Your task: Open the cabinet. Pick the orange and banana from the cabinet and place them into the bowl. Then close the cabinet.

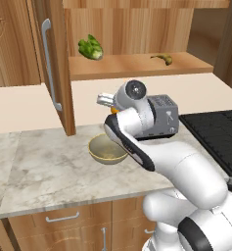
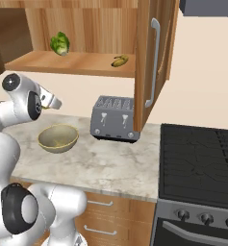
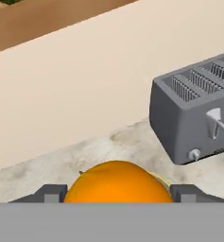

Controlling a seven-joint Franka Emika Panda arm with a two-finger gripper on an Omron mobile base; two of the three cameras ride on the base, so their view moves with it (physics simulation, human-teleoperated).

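Note:
The cabinet stands open, its left door [image 1: 54, 63] and right door [image 2: 151, 57] swung out. On its shelf [image 1: 137, 64] lies the banana [image 1: 162, 59] [image 2: 119, 61]. My gripper [image 1: 105, 101] [image 2: 53, 102] [image 3: 117, 194] hovers just above the back of the olive-tan bowl [image 1: 106, 153] [image 2: 57, 144], which sits empty on the counter. In the hand view the orange [image 3: 117, 182] sits between the two fingertips, gripped from both sides. A sliver of the orange [image 1: 114, 111] shows behind the wrist in the left base view.
A leafy green vegetable [image 1: 90, 48] [image 2: 60, 43] lies on the shelf's left part. A grey toaster [image 1: 162, 115] [image 2: 114, 117] [image 3: 198, 108] stands right of the bowl, under the right door. A black stove [image 1: 215, 132] [image 2: 197, 163] lies further right.

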